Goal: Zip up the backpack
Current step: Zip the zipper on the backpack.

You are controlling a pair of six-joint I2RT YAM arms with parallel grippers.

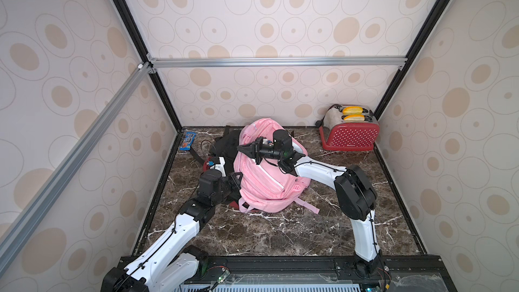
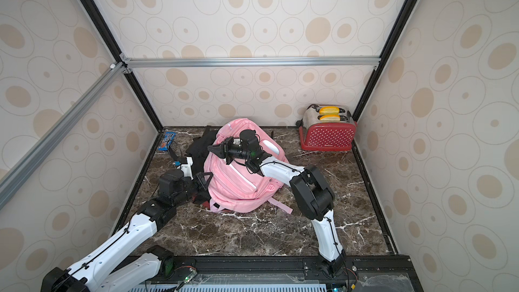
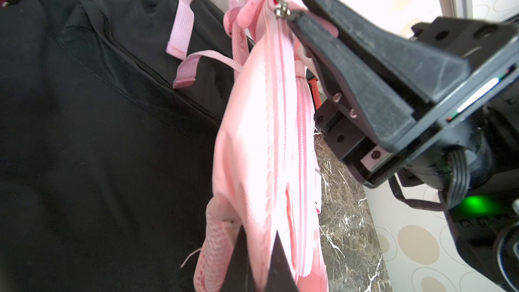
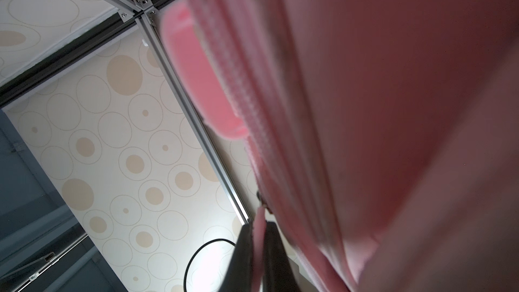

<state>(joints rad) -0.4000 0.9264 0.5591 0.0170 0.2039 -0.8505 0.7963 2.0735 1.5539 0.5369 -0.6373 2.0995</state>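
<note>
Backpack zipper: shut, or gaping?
Shut where visible: the zipper lies closed up to the slider, whose pull tab sits in the right gripper. Beyond, cannot tell.

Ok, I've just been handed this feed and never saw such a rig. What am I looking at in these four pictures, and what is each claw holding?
These are two white-and-black robot arms, left and right, at a dark marble tabletop, each ending in a two-fingered claw. Both top views come from one camera pair looking down from above; the other two come from cameras on the wrists. In the middle lies a pink fabric backpack, with a black fabric bag beside it on the left. A red dotted toaster stands in the far right corner; a blue candy packet lies in the far left one. The left gripper is shut on the backpack's left side. The right gripper pinches the pink zipper pull tab, best seen in the right wrist view.
</note>
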